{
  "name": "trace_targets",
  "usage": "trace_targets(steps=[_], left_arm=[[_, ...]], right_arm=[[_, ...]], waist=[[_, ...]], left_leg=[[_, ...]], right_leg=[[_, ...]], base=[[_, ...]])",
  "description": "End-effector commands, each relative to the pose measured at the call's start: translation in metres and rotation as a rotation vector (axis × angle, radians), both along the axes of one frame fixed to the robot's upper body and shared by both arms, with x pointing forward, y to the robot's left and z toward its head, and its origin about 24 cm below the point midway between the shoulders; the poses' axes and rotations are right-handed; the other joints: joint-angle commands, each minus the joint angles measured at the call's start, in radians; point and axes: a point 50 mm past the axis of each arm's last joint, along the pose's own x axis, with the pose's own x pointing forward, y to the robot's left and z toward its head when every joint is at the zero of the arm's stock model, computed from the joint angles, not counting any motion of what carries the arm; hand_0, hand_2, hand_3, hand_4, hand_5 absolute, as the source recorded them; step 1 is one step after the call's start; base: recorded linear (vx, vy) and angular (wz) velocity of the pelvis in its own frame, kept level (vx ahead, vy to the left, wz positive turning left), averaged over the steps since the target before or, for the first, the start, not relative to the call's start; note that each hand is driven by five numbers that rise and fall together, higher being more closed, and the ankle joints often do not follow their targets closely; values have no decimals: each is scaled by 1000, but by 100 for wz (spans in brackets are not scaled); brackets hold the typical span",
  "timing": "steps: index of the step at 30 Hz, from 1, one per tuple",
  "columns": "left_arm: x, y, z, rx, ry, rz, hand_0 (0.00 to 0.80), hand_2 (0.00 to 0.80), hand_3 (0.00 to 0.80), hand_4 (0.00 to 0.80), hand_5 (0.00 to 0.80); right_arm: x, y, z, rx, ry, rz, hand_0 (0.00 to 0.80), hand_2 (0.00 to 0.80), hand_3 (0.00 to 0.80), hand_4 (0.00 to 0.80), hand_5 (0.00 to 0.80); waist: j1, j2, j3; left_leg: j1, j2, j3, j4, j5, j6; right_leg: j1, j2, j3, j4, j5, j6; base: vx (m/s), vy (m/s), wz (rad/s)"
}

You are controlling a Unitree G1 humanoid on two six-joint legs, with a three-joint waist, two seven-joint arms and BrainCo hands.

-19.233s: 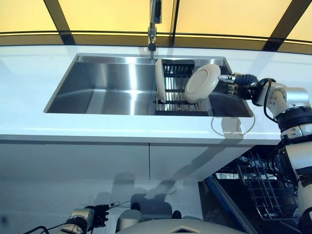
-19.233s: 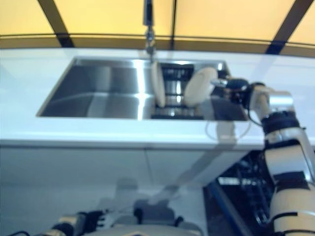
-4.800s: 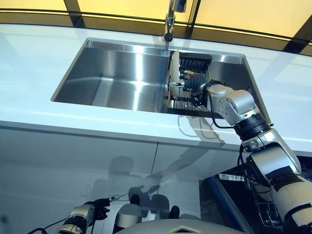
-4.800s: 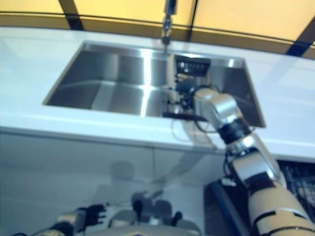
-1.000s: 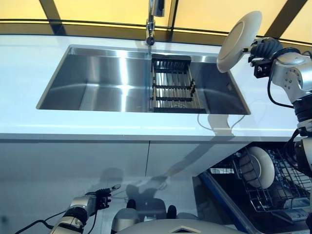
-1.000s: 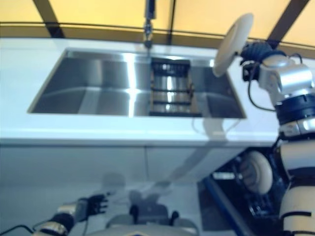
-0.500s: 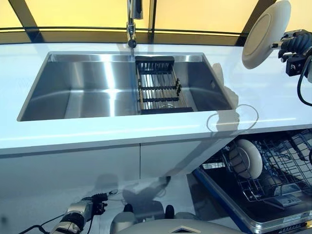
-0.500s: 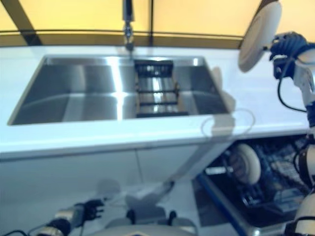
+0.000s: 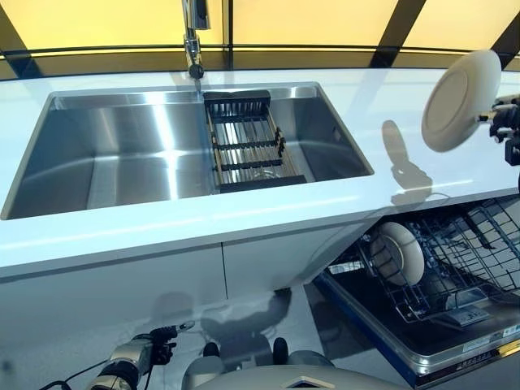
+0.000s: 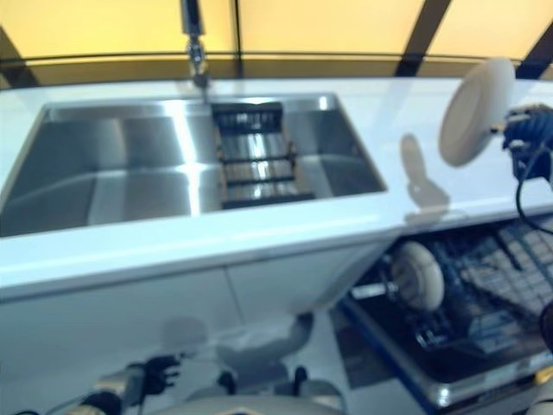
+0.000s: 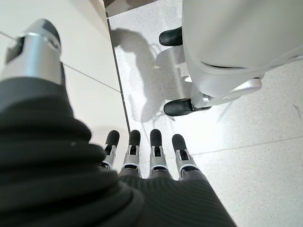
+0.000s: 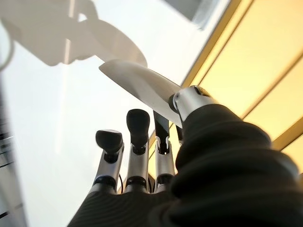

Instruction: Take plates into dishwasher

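Note:
A cream plate hangs tilted on edge above the white counter, right of the sink. My right hand holds it at the view's right edge. In the right wrist view the thumb and fingers pinch the plate's rim. Below, the dishwasher's wire rack is pulled out, and a second cream plate stands upright in it. My left hand hangs low by the floor, its fingers straight and holding nothing.
The steel sink holds a black dish rack with no plates in it, under the faucet. The open dishwasher door juts out low at the right, beside the white cabinet front.
The camera has swung right. My right hand carried the plate from the rack in the sink out over the counter, above the open dishwasher. The left hand stayed low.

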Motion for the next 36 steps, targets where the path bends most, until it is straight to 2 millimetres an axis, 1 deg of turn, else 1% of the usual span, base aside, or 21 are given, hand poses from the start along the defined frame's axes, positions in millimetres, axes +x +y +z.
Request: trace_targets(steps=[1, 11, 19, 21, 22, 23, 24, 29, 36], left_arm=[[-1, 16, 3, 60, 11, -52, 0, 0, 0, 0, 0], [-9, 17, 1, 66, 8, -49, 0, 0, 0, 0, 0], [-13, 18, -1, 74, 4, -53, 0, 0, 0, 0, 0], [-13, 19, 0, 77, 2, -53, 0, 0, 0, 0, 0], [-13, 19, 0, 78, 2, -54, 0, 0, 0, 0, 0], [-12, 19, 0, 78, 0, -53, 0, 0, 0, 0, 0], [-12, 20, 0, 78, -1, -54, 0, 0, 0, 0, 0], [-11, 21, 1, 84, -10, -61, 0, 0, 0, 0, 0], [-10, 22, 2, 88, -17, -61, 0, 0, 0, 0, 0]], right_arm=[[-15, -11, 49, -141, -143, -1, 800, 800, 800, 800, 800], [-41, -34, 39, -151, -110, -60, 800, 800, 800, 800, 800], [-60, -49, 19, -146, -54, -103, 800, 800, 800, 800, 800], [-65, -53, 12, -133, -28, -112, 800, 800, 800, 800, 800], [-66, -53, 11, -132, -27, -113, 800, 800, 800, 800, 800], [-69, -56, 4, -142, 2, -112, 800, 800, 800, 800, 800], [-70, -56, 3, -143, 5, -113, 800, 800, 800, 800, 800], [-74, -57, -16, -187, 66, -91, 800, 800, 800, 800, 800], [-76, -52, -36, -361, 167, -39, 800, 800, 800, 800, 800]], waist=[[6, -6, -28], [-38, -6, -33], [-60, -8, -31], [-65, -9, -31], [-64, -9, -32], [-69, -9, -30], [-69, -9, -30], [-70, -9, -22], [-71, -3, -13]], left_leg=[[27, 7, 18, 17, -98, 31], [32, 13, 37, 13, -101, 31], [33, 19, 46, 12, -100, 32], [32, 20, 47, 11, -99, 31], [32, 20, 47, 12, -99, 31], [31, 22, 50, 12, -99, 31], [31, 22, 50, 12, -99, 31], [30, 26, 52, 12, -97, 34], [29, 28, 52, 13, -93, 35]], right_leg=[[-35, -60, -6, 72, 1, 99], [-46, -43, 26, 75, -1, 96], [-56, -33, 44, 83, -2, 94], [-59, -30, 46, 85, -1, 95], [-60, -30, 46, 85, -2, 95], [-62, -28, 48, 87, -2, 95], [-62, -28, 48, 87, -2, 95], [-66, -26, 49, 89, 0, 94], [-67, -24, 45, 93, -1, 93]], base=[[-7, -14, -14], [-1, -6, -11], [-4, -16, -6], [-13, -18, -7], [-22, -21, -8], [-18, -15, -10], [-26, -20, -11], [-20, -13, -4], [0, 0, 0]])
